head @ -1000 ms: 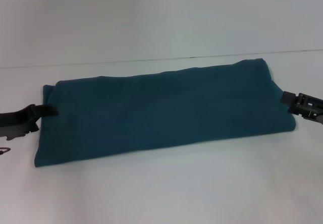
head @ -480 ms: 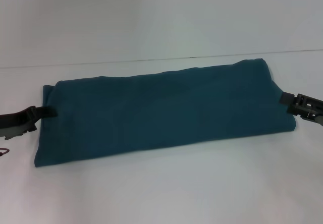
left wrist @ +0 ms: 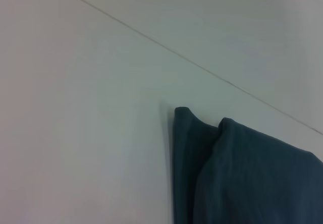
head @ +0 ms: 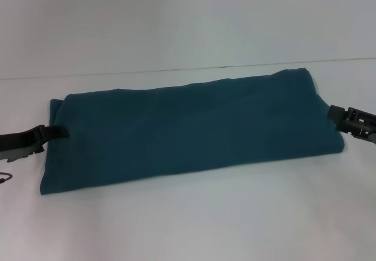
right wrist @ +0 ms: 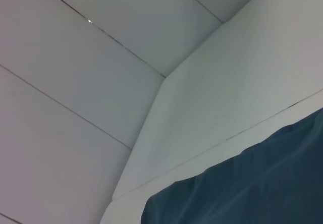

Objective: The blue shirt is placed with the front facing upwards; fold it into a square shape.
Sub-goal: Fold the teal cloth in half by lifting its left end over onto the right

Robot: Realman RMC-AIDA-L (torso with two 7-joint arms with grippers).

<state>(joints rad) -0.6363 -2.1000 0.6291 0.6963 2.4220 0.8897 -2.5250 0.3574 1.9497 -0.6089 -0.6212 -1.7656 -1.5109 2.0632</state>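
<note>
The blue shirt (head: 188, 126) lies on the white table (head: 194, 220) as a long teal band running left to right, plain side up. No print or collar shows. My left gripper (head: 59, 133) reaches in low from the left and its tip overlaps the band's left end. My right gripper (head: 335, 113) sits at the band's right end, hovering well above its edge. The left wrist view shows a layered corner of the shirt (left wrist: 252, 183). A teal edge of the shirt (right wrist: 242, 188) shows in the right wrist view.
A pale wall (head: 176, 20) rises behind the table's far edge, just beyond the shirt. A thin cable loop (head: 4, 177) lies at the far left. Bare table stretches in front of the shirt.
The left gripper's tip has crept slightly rightward onto the shirt's left end. The right gripper has shifted only a little. The shirt keeps its shape.
</note>
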